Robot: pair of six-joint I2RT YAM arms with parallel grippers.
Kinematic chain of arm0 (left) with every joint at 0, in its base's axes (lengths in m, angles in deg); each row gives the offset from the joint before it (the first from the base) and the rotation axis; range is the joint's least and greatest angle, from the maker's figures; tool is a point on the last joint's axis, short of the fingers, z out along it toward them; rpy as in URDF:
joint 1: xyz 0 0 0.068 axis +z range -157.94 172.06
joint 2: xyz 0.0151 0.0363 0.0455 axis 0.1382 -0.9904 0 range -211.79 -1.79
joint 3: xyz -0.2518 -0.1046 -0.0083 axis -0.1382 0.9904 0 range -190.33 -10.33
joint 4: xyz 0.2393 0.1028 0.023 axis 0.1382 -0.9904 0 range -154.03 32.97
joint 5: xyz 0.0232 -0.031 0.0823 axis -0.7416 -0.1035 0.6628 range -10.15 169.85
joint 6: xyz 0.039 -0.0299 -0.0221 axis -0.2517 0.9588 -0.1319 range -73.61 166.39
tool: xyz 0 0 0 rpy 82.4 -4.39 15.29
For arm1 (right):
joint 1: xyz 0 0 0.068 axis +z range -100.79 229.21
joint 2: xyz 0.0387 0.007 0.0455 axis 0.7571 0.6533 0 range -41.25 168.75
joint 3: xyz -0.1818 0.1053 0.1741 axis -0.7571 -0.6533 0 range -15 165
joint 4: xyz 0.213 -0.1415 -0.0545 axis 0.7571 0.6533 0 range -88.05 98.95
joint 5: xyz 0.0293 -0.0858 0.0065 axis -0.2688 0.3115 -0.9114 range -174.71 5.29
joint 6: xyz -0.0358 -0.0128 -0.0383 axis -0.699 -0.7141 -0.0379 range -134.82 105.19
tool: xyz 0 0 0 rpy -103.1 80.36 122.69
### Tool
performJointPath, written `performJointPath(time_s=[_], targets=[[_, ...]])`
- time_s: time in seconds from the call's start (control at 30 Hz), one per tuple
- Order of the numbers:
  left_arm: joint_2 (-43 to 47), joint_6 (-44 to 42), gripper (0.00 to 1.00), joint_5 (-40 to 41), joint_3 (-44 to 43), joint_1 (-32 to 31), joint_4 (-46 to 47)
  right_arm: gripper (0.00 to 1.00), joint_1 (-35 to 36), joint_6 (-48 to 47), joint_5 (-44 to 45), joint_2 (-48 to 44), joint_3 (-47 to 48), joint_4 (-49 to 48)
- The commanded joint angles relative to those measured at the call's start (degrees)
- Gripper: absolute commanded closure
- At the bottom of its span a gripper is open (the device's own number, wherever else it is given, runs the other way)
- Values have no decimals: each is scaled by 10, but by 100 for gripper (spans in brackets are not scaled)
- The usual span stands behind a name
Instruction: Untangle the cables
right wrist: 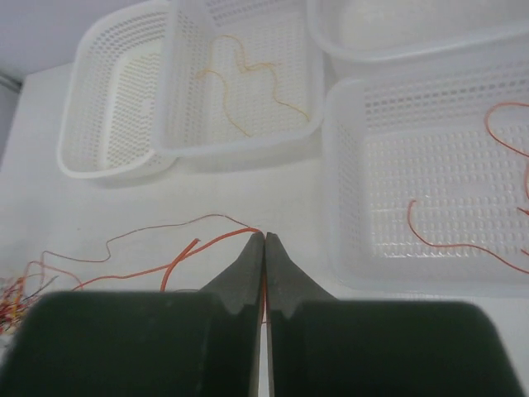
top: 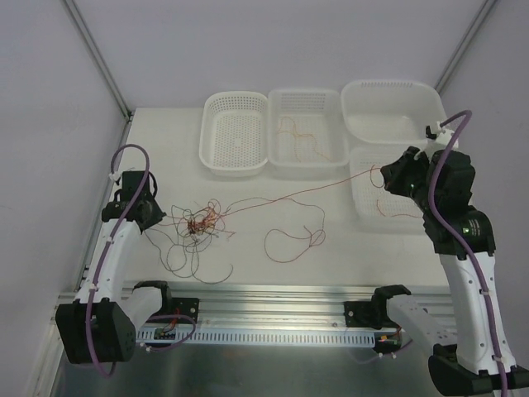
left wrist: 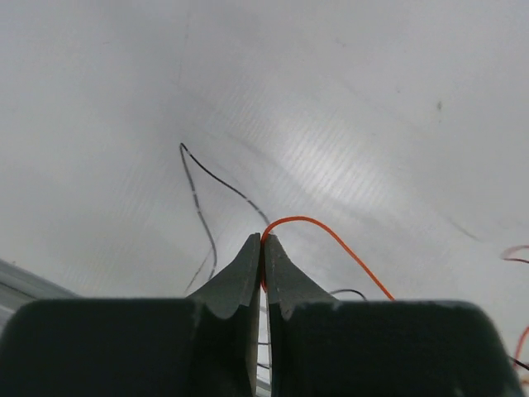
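Left claw (left wrist: 262, 240), right claw (right wrist: 264, 236) closed on cables (left wrist: 289, 218); whole clump (top: 197, 223) shows only overhead

The right gripper (right wrist: 264, 241) fills the bottom of the frame. Its dark fingers (right wrist: 240, 277) are pressed together, pinching an orange cable (right wrist: 211, 241) at the tips. That strand trails left across the white table (right wrist: 273, 194), with a thinner dark red cable (right wrist: 190, 219) arcing just above it. A knotted clump (right wrist: 15, 294) of strands sits at the far left edge. Beyond stand an empty perforated basket (right wrist: 74, 107), a middle basket (right wrist: 178, 124) holding a pale orange cable (right wrist: 245, 64), a white tub (right wrist: 397, 48), and a near-right basket (right wrist: 347, 165) holding a red cable (right wrist: 450, 246).
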Motion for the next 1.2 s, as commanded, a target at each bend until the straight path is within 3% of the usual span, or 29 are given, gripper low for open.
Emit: performJointPath(time_s=[0.0, 0.1, 0.17, 0.2, 0.23, 0.3, 0.33, 0.37, 0.5, 0.67, 0.9, 1.17], targets=[[8, -17, 98, -82, -34, 4, 7, 99, -2, -19, -97, 17, 41, 6], [4, -14, 97, -164, -21, 2, 16, 99, 12, -18, -153, 58, 33, 17], [8, -13, 89, -262, -1, -6, 24, 99, 34, -20, -156, 81, 4, 29], [9, -13, 85, -262, 4, -11, 25, 99, 42, -22, -151, 86, -8, 31], [12, -16, 74, -299, 9, -17, 24, 99, 48, -23, -144, 90, -21, 35], [19, -17, 59, -325, 24, -36, 25, 87, 61, -26, -128, 103, -50, 47], [31, -17, 42, -345, 28, -37, 24, 78, 65, -29, -113, 110, -58, 55], [39, -17, 35, -352, 31, -37, 24, 62, 77, -31, -106, 112, -66, 57], [79, -8, 17, -361, 36, -89, 25, 43, 130, -52, -66, 111, -63, 59], [64, -4, 15, -292, 16, -185, 32, 30, 210, -53, -78, 118, -59, -3], [-45, -21, 23, -179, -20, -196, 85, 27, 303, -53, -106, 176, -64, -87], [-175, -54, 37, -195, -59, -217, 119, 23, 362, -25, -109, 209, -101, -172]])
